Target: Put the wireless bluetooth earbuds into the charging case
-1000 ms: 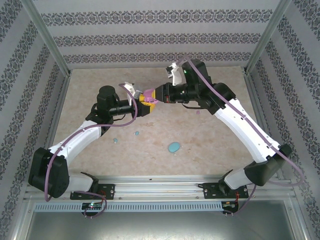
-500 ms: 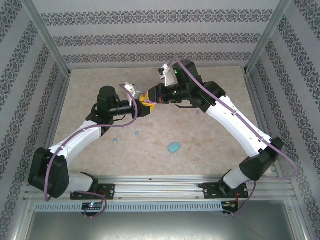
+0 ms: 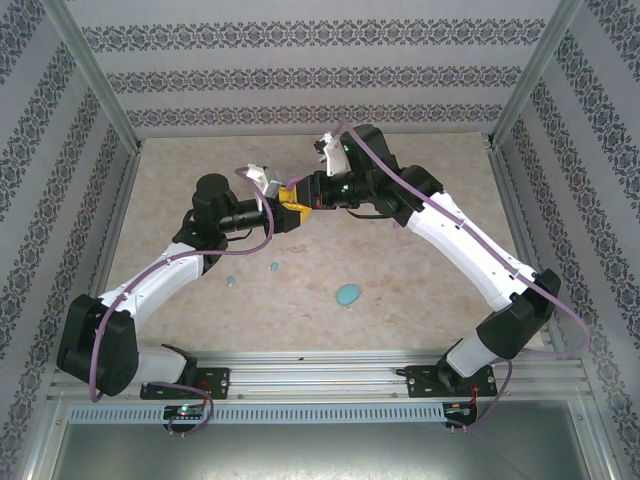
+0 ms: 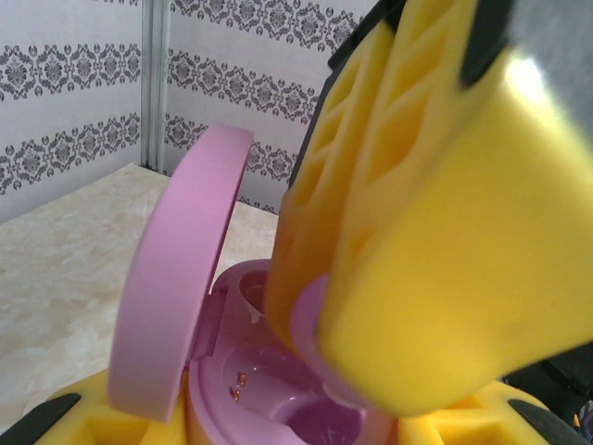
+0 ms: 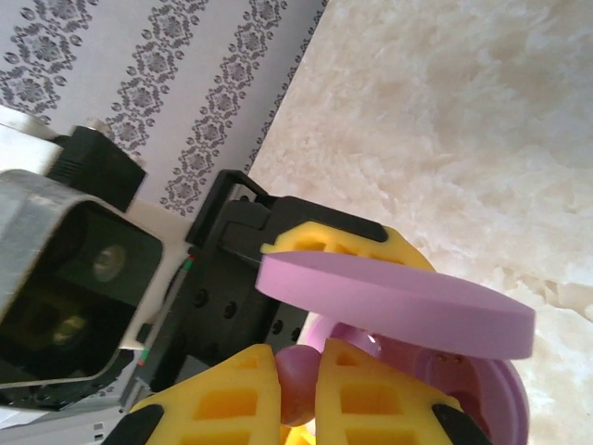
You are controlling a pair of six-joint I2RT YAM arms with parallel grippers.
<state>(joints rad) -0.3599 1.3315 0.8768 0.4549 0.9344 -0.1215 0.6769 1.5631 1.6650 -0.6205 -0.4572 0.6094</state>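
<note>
My left gripper (image 3: 288,212) is shut on the base of the pink charging case (image 4: 243,373), holding it above the table. The case's lid (image 4: 176,278) stands open. My right gripper (image 3: 304,200) meets it from the right, shut on a small pink earbud (image 5: 298,382) pinched between its yellow fingers (image 5: 389,394). In the left wrist view that earbud (image 4: 309,320) sits right over the case's open wells, at or just above the rim. The lid (image 5: 398,298) slants across the right wrist view, close above the earbud.
A light-blue oval case (image 3: 347,295) lies on the marble tabletop (image 3: 420,290) in front of the arms. Two tiny light-blue earbuds (image 3: 231,281) (image 3: 272,267) lie to its left. Patterned walls close the table on three sides.
My right arm has swung left and brought its gripper with the pink earbud up to the case in my left gripper. The left arm has held still.
</note>
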